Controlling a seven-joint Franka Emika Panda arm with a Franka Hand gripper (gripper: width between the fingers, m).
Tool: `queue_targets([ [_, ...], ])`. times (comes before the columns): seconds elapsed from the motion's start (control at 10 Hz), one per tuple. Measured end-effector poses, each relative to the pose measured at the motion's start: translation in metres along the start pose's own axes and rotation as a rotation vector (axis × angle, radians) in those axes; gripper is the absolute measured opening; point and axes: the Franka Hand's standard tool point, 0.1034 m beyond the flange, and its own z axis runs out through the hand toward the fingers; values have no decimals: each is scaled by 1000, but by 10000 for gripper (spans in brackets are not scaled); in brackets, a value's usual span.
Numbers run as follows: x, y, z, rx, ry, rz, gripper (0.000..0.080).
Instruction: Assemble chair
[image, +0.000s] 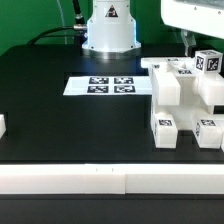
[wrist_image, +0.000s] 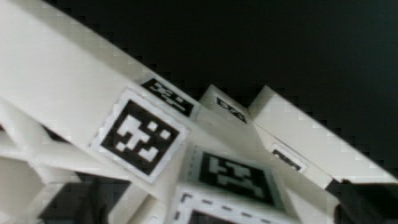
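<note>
Chair (image: 170, 95) stands part-built beside the marker board (image: 110, 86) on black table (image: 60, 125).

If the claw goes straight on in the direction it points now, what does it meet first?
Probably the chair: its tagged white parts fill the wrist view straight ahead, though how near is unclear.

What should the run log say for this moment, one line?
chair: parts clustered, exterior view's right | gripper: above chair, state unclear | marker board: centre | loose white block: exterior view's left edge
</note>
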Motion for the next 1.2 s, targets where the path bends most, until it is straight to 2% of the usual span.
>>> queue_targets([
  [0.4,-1,1,0,-27,27,-421,649],
  [1.0,1,1,0,-34,24,-856,649],
  [1.2,1,1,1,-40,32,-900,649],
])
